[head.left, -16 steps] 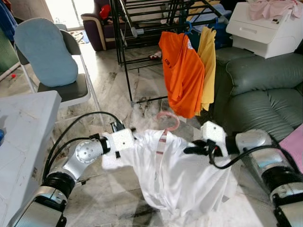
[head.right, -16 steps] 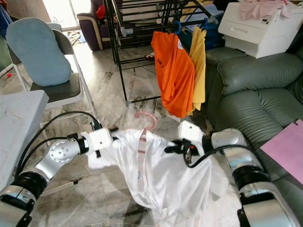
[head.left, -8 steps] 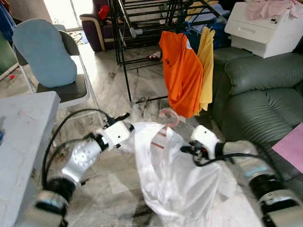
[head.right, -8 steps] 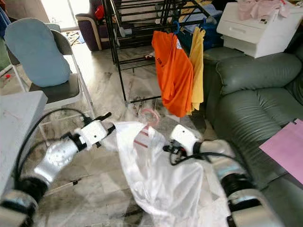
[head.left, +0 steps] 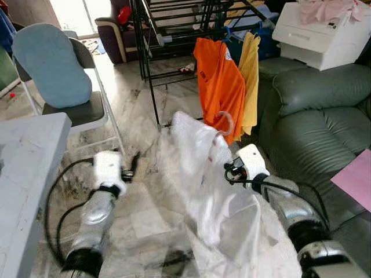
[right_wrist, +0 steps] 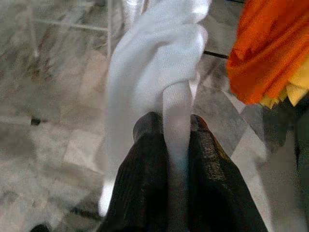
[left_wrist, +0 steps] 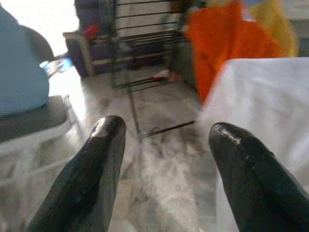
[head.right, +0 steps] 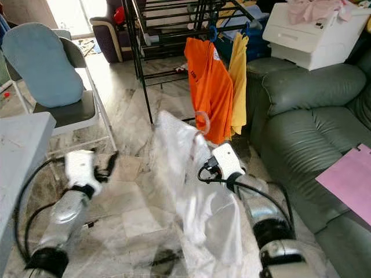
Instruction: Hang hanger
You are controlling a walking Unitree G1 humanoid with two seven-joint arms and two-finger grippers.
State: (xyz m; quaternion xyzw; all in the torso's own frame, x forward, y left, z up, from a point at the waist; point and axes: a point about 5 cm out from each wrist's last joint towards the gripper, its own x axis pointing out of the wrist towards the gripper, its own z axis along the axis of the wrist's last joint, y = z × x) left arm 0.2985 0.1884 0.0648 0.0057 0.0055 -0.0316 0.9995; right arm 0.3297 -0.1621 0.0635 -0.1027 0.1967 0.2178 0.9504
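Marble floor lies open in front of the black drying rack; a green sofa hems your right side. Your right gripper pinches the white shirt, whose pink hanger hook rises just before the orange shirt hanging on the rack. Your left gripper is spread wide, holding nothing, well apart from the rack.
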